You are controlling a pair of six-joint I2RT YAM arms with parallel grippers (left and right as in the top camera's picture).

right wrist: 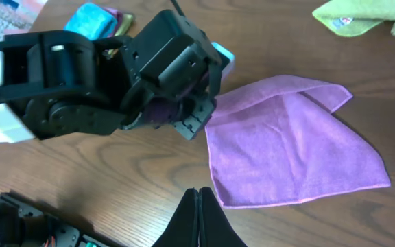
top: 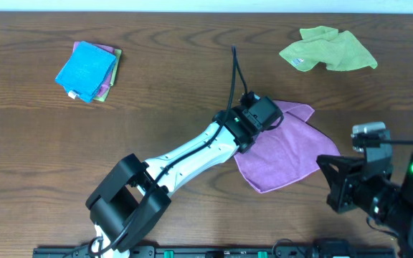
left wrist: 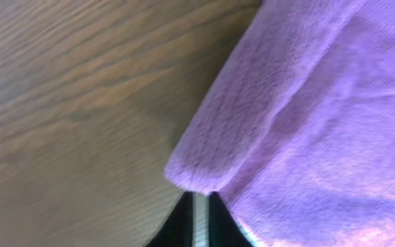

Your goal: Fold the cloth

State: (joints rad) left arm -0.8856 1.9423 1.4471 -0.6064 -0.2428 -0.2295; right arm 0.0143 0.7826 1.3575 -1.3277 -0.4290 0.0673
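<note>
At the far left of the counter (top: 192, 43) lay a small pile of folded cloths, a bright blue one (top: 84, 68) on top, well apart from the work. Toward the middle, the left pincer (left wrist: 199, 209) was pressed together on the left edge of the cloth (top: 284, 154). The left wrist view showed a rolled lip of violet pile bunched right at its tips.

The cloth lay right of centre, mostly flat, with one corner pointing near. Its far corner was doubled over on itself. It was plain violet microfibre with a short plush nap and a thin stitched hem.

It looked light and limp, likely to sag and drag rather than keep any shape. The nap would probably cling to the wood a little. A pinch on a hemmed corner or edge seemed the sound place to take it, since the middle would only gather into a lump. Nothing about it looked fragile.

Far right, a crumpled lime-green cloth (top: 328, 51) sat apart. At the near right, the right pincer (right wrist: 199, 213) hung with its fingers pressed together, holding nothing.
</note>
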